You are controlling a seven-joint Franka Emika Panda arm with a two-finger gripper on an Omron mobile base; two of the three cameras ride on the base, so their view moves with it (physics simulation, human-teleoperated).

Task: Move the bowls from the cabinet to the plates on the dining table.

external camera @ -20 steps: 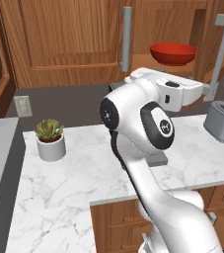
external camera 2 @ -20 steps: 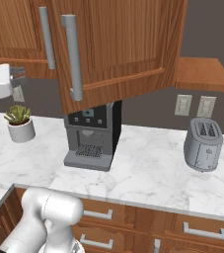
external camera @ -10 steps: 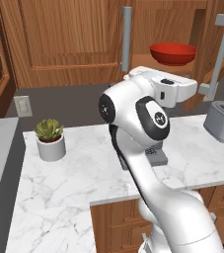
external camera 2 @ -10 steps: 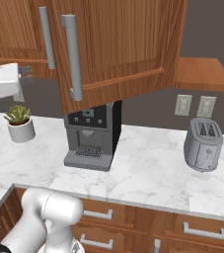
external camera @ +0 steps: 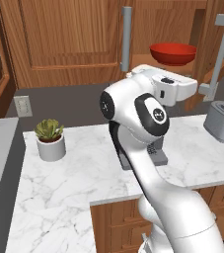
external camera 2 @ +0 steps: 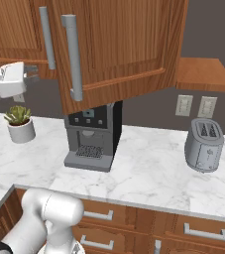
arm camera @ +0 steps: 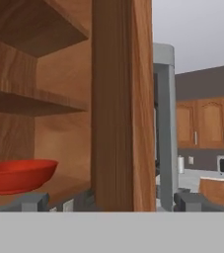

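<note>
Cabinet (external camera: 74, 44), brown wood, wall-mounted, panelled doors with long vertical grey bar handles (external camera 2: 73, 57); one door (external camera 2: 119, 44) stood swung open above the counter. Glossy red round shallow bowl (external camera: 172, 53) sat on the cabinet's lower inside shelf (arm camera: 59, 185), seen in the hand view at lower left, just left of the open door's edge. Bare wooden shelves lay above it.

End effector (arm camera: 111, 201), two dark finger tips set wide apart, nothing between them but the door's edge ahead; it was raised level with the cabinet's bottom shelf, near the bowl without touching it.

Counter (external camera 2: 148, 168), white grey-veined marble over brown wooden drawers with silver handles. On it: a grey and black coffee machine (external camera 2: 91, 139) under the open door; a silver two-slot toaster (external camera 2: 204, 144) well to the right; a small green plant in a grey pot (external camera: 50, 140) well to the left. Pale wall sockets (external camera 2: 196, 105) sat behind the toaster.
</note>
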